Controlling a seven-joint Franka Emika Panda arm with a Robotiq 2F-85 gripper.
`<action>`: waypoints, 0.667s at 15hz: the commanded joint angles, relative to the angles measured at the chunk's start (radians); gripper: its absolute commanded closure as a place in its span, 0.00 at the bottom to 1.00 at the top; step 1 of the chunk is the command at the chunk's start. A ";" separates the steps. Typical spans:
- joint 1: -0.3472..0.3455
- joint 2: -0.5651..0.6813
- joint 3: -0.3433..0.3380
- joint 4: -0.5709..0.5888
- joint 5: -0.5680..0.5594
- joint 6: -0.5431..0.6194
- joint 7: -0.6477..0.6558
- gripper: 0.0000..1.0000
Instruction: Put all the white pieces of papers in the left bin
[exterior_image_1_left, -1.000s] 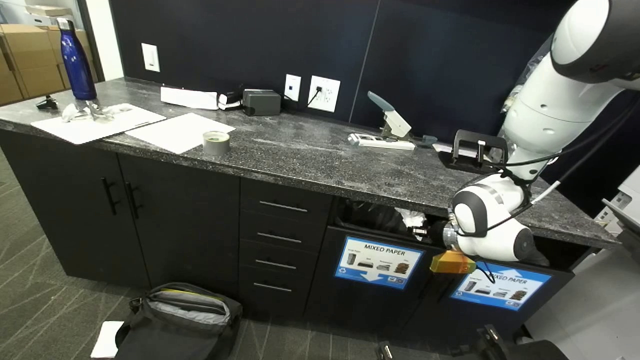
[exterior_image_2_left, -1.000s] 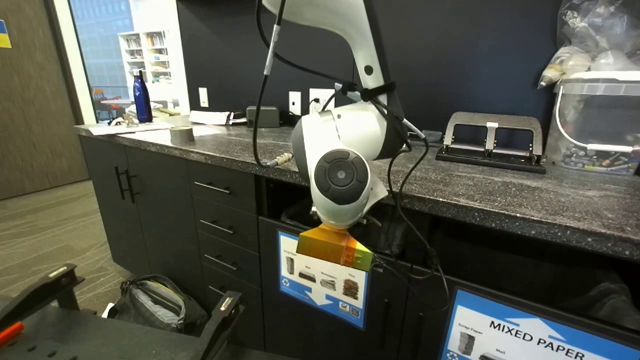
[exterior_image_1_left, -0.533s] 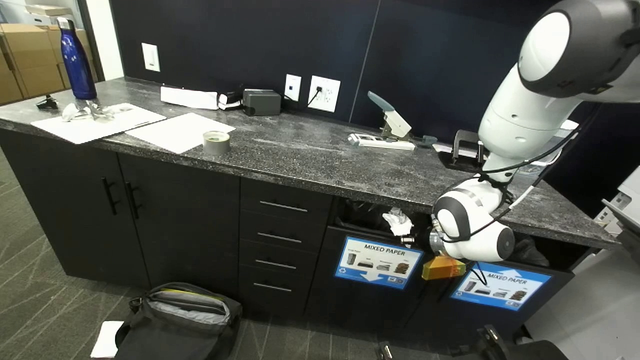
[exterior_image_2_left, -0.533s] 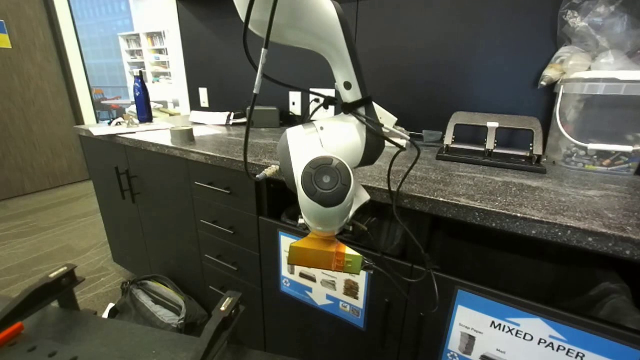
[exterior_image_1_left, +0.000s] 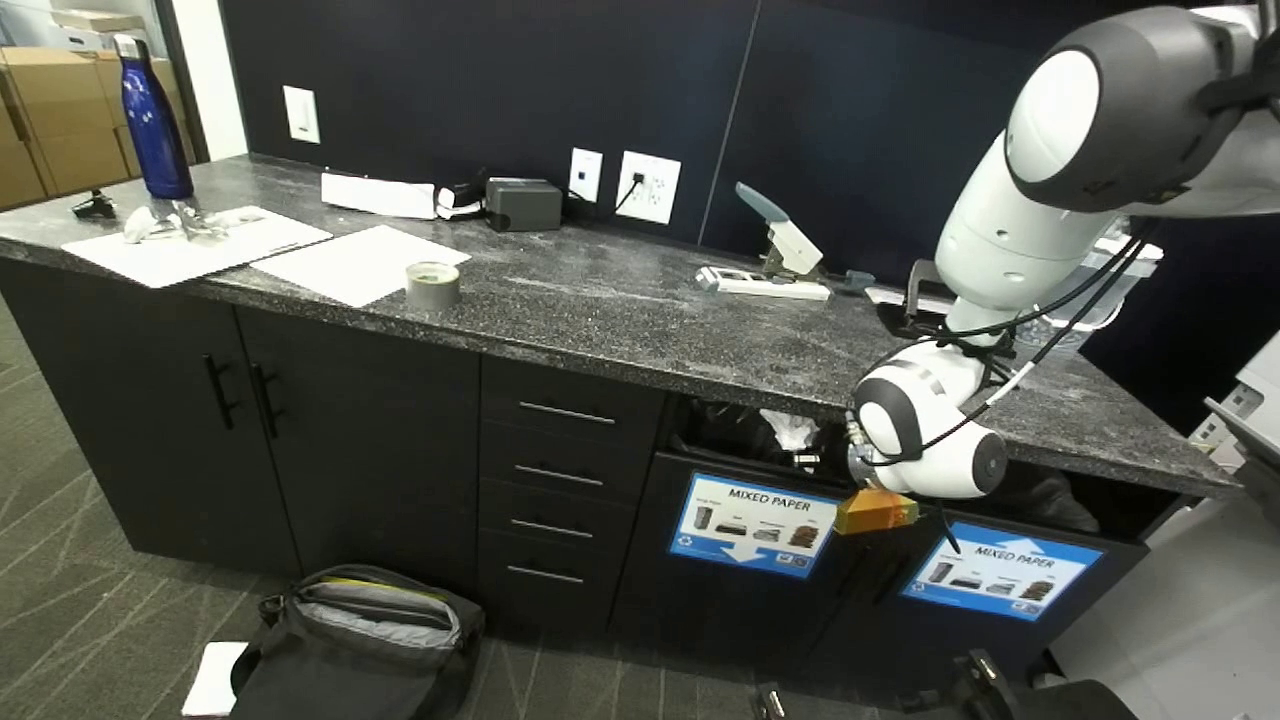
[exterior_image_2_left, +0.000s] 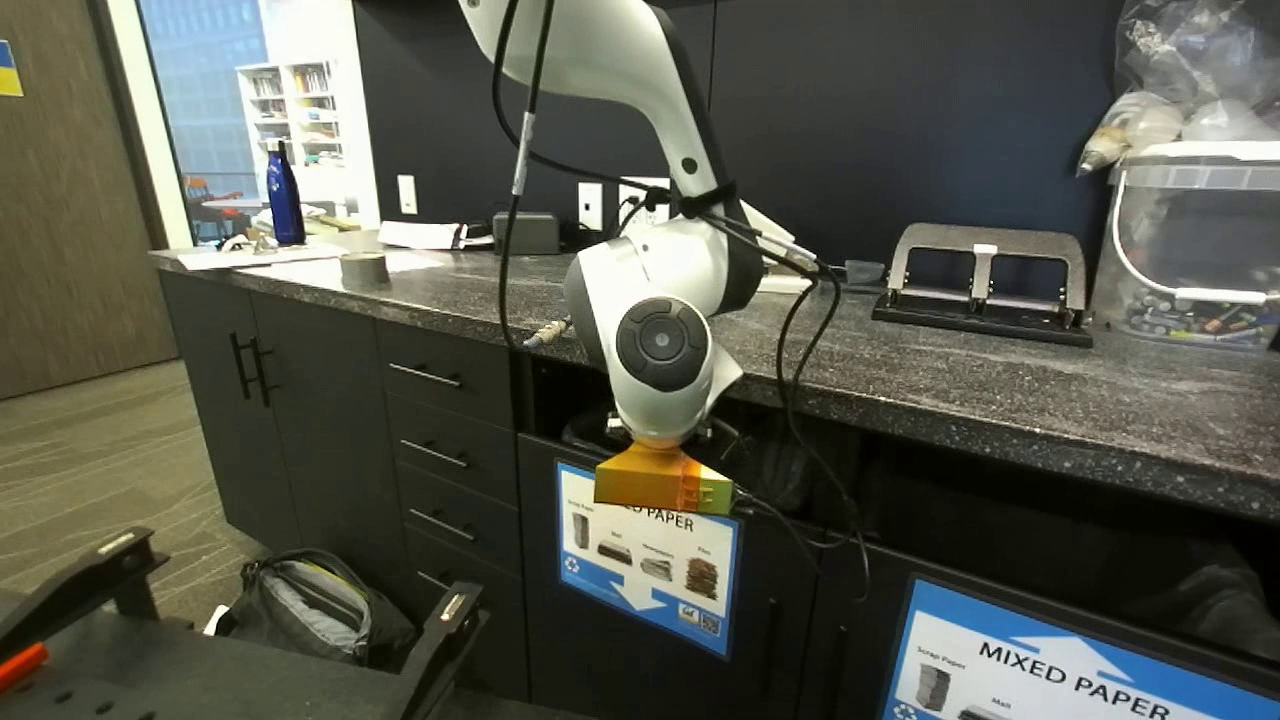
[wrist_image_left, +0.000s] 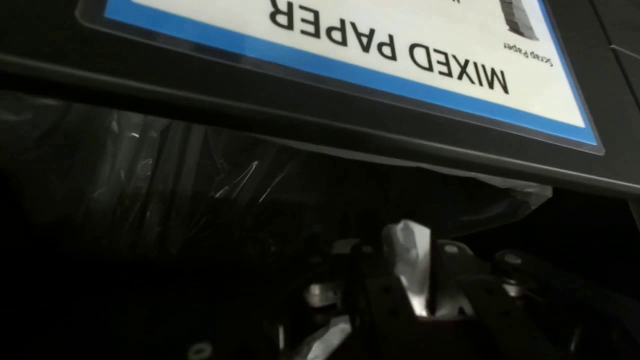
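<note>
A crumpled white paper (exterior_image_1_left: 790, 428) shows in an exterior view in the open top of the left bin (exterior_image_1_left: 735, 610), under the counter edge. My gripper (exterior_image_1_left: 806, 460) is at the bin's rim beside it. In the wrist view the gripper (wrist_image_left: 410, 250) is starting to open on the white paper (wrist_image_left: 414, 255), which stands up between the dark fingers. The bin's blue-framed sign (wrist_image_left: 400, 50) appears upside down there. In an exterior view the left bin (exterior_image_2_left: 620, 680) shows, but the wrist hides the fingers and paper. Crumpled whitish scraps (exterior_image_1_left: 165, 224) lie on the counter's far end.
White sheets (exterior_image_1_left: 360, 268), a tape roll (exterior_image_1_left: 432, 288) and a blue bottle (exterior_image_1_left: 155, 125) stand on the counter. A stapler (exterior_image_1_left: 770, 282) and hole punch (exterior_image_2_left: 980, 285) sit further along. The twin bin (exterior_image_1_left: 1003, 572) is beside the left bin. A bag (exterior_image_1_left: 370, 640) lies on the floor.
In an exterior view my gripper has moved left along the bin opening with the white paper, then slightly up and back. The counter items have not moved.
</note>
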 joint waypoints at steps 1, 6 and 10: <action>0.037 0.035 -0.036 0.062 0.001 0.024 0.038 0.49; 0.055 0.035 -0.052 0.078 0.001 0.070 0.054 0.11; 0.121 -0.052 -0.081 -0.014 -0.004 0.219 0.078 0.00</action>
